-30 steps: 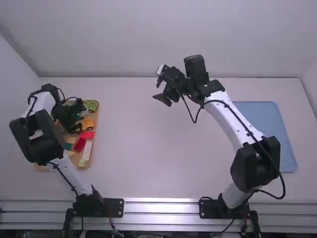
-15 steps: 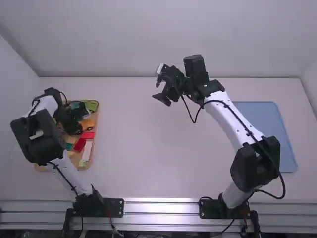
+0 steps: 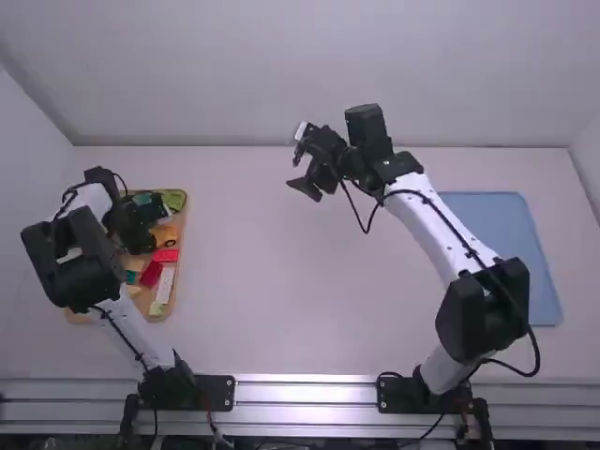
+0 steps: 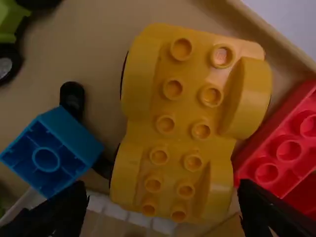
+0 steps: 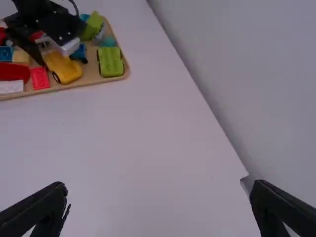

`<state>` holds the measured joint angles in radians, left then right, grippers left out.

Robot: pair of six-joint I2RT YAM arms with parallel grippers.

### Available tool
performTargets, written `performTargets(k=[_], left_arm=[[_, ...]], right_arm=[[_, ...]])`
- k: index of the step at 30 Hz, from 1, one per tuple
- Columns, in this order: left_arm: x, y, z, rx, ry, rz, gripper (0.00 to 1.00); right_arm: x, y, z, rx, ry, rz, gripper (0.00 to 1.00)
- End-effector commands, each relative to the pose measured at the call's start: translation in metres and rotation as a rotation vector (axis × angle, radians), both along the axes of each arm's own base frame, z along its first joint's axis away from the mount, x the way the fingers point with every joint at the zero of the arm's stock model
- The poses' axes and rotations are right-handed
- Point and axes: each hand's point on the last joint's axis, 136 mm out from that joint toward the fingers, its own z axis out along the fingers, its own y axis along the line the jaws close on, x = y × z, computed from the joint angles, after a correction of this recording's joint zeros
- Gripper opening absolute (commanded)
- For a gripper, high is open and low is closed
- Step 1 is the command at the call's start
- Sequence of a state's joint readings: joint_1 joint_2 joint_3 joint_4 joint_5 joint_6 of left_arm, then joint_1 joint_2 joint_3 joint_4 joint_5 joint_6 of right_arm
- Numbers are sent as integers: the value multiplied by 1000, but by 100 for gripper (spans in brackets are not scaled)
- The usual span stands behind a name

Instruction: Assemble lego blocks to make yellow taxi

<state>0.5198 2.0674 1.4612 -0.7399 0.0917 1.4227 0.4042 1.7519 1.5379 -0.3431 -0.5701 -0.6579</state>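
In the high view my left gripper (image 3: pixel 141 230) is over the wooden tray (image 3: pixel 180 272) at the table's left, beside the yellow car base (image 3: pixel 166 236). The left wrist view has that yellow car base (image 4: pixel 185 128) close below, its near end between the spread fingers of my left gripper (image 4: pixel 163 212), which do not visibly press on it. A blue brick (image 4: pixel 54 153) and a red brick (image 4: pixel 286 153) flank it. Over the table's far middle, my right gripper (image 3: pixel 302 173) is held up; in the right wrist view the right gripper (image 5: pixel 158 207) is open and holds nothing.
A green car base (image 5: pixel 110 61), a red curved piece (image 5: pixel 15 72) and a white brick (image 5: pixel 11 87) lie in the tray, with several other blocks. A blue mat (image 3: pixel 502 258) lies on the table's right side, behind the right arm.
Over the tray, my left gripper has shifted slightly, uncovering less of the yellow car base than a second ago. The right arm has barely moved, a touch to the left.
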Motion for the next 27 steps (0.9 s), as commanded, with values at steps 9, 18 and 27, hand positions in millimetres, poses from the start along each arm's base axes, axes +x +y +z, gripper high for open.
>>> performTargets(k=[9,18,27], left_arm=[[-2,-2,-17,25,-2,-58,76],[0,-5,-17,14,-12,-79,68],[-4,-7,-18,5,4,-79,61]], right_arm=[[2,6,9,16,-12,10,99],[-1,10,9,16,-12,21,99],[-1,10,9,15,-12,21,99]])
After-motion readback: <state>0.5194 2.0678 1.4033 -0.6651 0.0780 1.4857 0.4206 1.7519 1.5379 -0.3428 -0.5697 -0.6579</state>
